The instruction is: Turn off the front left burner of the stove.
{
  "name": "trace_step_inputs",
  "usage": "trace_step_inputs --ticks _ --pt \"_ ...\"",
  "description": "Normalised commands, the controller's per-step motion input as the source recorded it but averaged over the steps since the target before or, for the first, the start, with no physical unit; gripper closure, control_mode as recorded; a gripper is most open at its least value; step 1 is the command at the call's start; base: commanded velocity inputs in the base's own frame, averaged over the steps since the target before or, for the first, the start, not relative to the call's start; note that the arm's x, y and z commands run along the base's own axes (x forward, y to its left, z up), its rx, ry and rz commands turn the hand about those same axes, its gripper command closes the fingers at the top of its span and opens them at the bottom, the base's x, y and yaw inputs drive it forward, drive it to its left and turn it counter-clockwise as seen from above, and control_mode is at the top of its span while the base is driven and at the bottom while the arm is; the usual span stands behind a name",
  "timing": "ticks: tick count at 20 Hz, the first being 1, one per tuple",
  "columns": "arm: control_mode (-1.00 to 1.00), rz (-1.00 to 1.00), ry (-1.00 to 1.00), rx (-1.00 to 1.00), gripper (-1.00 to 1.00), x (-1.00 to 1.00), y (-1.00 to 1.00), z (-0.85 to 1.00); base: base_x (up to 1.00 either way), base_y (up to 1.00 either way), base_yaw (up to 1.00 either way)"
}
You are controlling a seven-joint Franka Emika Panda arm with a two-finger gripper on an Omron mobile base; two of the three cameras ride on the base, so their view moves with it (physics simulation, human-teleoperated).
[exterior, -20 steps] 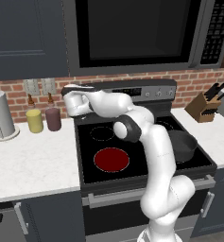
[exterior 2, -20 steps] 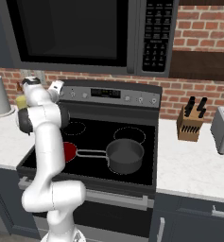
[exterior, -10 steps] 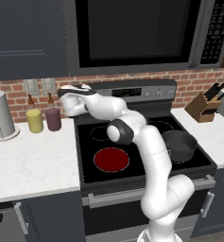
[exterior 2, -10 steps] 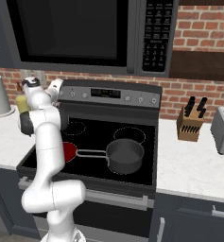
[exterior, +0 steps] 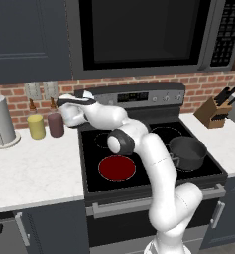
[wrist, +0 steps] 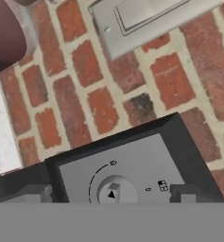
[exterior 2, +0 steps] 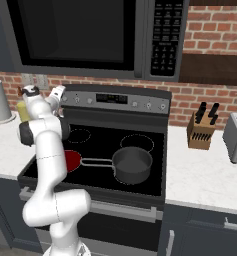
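Four round zones mark the black glass top of the stove (exterior: 153, 149), and one of them, the front left burner (exterior: 117, 167), glows solid red at lower centre of the left base view; in the right base view it (exterior 2: 72, 160) peeks out red from behind the white arm at left centre. Just right of that zone in the right base view sits a dark saucepan (exterior 2: 132, 165), its long handle reaching leftward towards the red disc.

At the upper left of the left base view the gripper (exterior: 69, 101) hangs at the left end of the steel back panel (exterior: 139, 96), close to the brick wall — its jaws are spread wide with nothing between them. In the right base view the gripper (exterior 2: 57, 93) sits at the same left end of the panel, upper left of the frame.

From the hand view, a round knob (wrist: 114, 193) with a small dark pointer lies at bottom centre, set in the grey panel face, with the two light grey finger tips (wrist: 34, 193) rising either side of it and not touching it. Above it — red brick and a grey wall plate (wrist: 146, 19) at the top of the frame.
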Motion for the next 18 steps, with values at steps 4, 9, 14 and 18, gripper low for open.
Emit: trace_step_inputs --ticks 4,9,14,18 --pt "-1.00 0.00 -0.04 0.00 -1.00 0.14 0.00 -0.10 0.00 0.00 0.00" --pt "-1.00 0.00 0.00 0.00 -1.00 0.35 0.00 -0.02 0.00 0.00 0.00" --pt "-1.00 0.00 0.00 0.00 -1.00 0.38 0.00 -0.06 0.00 0.00 0.00" --pt "-1.00 0.00 0.00 0.00 -1.00 0.39 0.00 -0.08 0.00 0.00 0.00"
